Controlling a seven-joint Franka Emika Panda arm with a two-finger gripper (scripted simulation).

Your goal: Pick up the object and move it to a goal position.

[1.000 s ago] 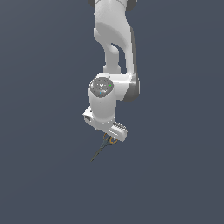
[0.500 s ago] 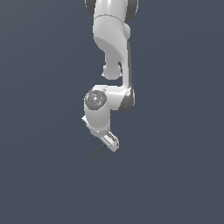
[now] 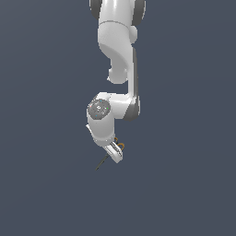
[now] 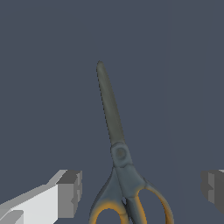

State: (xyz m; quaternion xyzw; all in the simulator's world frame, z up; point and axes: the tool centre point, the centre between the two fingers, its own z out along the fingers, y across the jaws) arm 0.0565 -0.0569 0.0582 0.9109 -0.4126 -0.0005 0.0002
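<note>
Plain dark floor (image 3: 184,184) beneath small scissors (image 4: 117,144).

Scissors (image 4: 119,151): a small, thin pair with dark grey, slender blades closed together into a single tapering point, a round pivot screw, and dark handles whose finger loops are rimmed in orange. In the exterior view the scissors (image 3: 105,161) appear as a thin dark sliver slanting down toward that view's left.

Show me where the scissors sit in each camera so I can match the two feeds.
Exterior view: scissors low in the picture, dark blades poking out below the gripper toward the exterior view's left.
Wrist view: scissors fill the centre, blades pointing away, orange-rimmed loops nearest the camera.
Shared landmark: the gripper's fingers, standing wide apart on either side of the loops.
</note>
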